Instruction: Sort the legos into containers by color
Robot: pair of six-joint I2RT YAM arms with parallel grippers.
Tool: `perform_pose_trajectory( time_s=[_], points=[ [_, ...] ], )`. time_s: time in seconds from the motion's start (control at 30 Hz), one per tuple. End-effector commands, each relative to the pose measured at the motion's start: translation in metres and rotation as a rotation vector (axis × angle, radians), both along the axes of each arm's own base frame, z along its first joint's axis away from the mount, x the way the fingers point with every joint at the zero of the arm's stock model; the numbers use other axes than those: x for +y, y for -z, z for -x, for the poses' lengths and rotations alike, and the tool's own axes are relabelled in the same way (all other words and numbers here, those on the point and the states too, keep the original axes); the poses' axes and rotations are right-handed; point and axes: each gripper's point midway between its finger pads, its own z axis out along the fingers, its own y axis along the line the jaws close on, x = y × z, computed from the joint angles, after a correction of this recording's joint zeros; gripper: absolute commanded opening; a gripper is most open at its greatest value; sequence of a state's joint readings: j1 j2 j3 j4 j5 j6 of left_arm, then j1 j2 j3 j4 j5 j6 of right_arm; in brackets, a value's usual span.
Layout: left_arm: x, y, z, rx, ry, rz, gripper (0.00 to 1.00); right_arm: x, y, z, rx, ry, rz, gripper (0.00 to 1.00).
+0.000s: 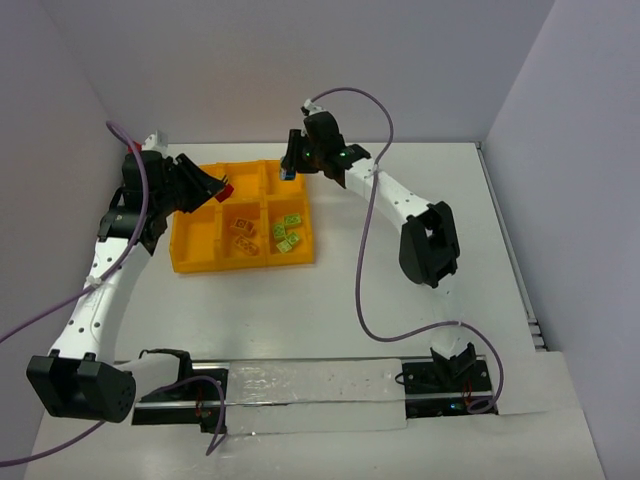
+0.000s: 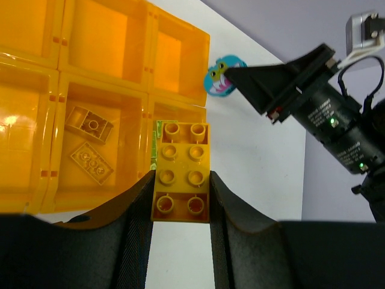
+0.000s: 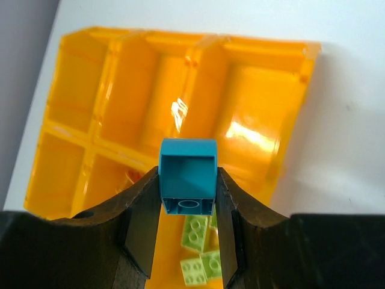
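Above far edge of tray, right claw pinching blue brick, left claw pinching studded brick

In the left wrist view the tray runs off the top and left edges. A lime green lego shows only as a sliver behind the yellow lego gripped in the left claw. In the right wrist view the light blue lego, gripped in the right claw, and the claw's fingers cover part of the green legos. From above, the red piece at the left claw is too small to tell its shape.
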State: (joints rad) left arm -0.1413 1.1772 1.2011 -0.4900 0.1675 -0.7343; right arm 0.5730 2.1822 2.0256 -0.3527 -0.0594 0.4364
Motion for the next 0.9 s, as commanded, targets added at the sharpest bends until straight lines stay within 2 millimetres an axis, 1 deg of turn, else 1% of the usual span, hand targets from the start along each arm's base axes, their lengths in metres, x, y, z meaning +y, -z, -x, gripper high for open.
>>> perform_pose_trajectory(
  time_s=[0.0, 0.13, 0.23, 0.3, 0.4, 0.47, 0.57, 0.67, 0.77, 0.87],
  points=[
    [-0.003, -0.019, 0.008, -0.059, 0.043, 0.005, 0.0, 0.013, -0.004, -0.019, -0.031, 0.01, 0.02, 0.0],
    [0.0, -0.02, 0.012, -0.061, 0.033, -0.003, 0.0, 0.023, 0.002, -0.023, -0.027, -0.005, 0.015, 0.0],
    [0.006, -0.021, 0.013, -0.06, 0.004, -0.021, 0.0, 0.043, -0.006, -0.006, -0.05, -0.058, 0.004, 0.0],
    [0.012, -0.025, 0.013, -0.061, -0.019, -0.034, 0.0, 0.051, -0.007, 0.001, -0.065, -0.076, 0.017, 0.0],
    [0.016, -0.027, 0.01, -0.061, -0.025, -0.054, 0.0, 0.059, 0.002, 0.003, -0.067, -0.076, 0.048, 0.0],
    [0.015, -0.026, 0.01, -0.052, -0.019, -0.056, 0.0, 0.058, 0.011, -0.002, -0.057, -0.056, 0.058, 0.0],
    [0.015, -0.025, 0.012, -0.054, -0.013, -0.052, 0.0, 0.053, 0.013, -0.009, -0.07, -0.027, 0.068, 0.0],
    [0.016, -0.026, 0.013, -0.052, -0.014, -0.057, 0.0, 0.041, 0.017, -0.023, -0.076, 0.013, 0.074, 0.0],
    [0.018, -0.028, 0.014, -0.056, -0.02, -0.063, 0.0, 0.037, 0.023, -0.034, -0.066, 0.02, 0.069, 0.0],
    [0.017, -0.027, 0.014, -0.055, -0.017, -0.058, 0.0, 0.04, 0.026, -0.041, -0.077, 0.018, 0.077, 0.0]
  ],
)
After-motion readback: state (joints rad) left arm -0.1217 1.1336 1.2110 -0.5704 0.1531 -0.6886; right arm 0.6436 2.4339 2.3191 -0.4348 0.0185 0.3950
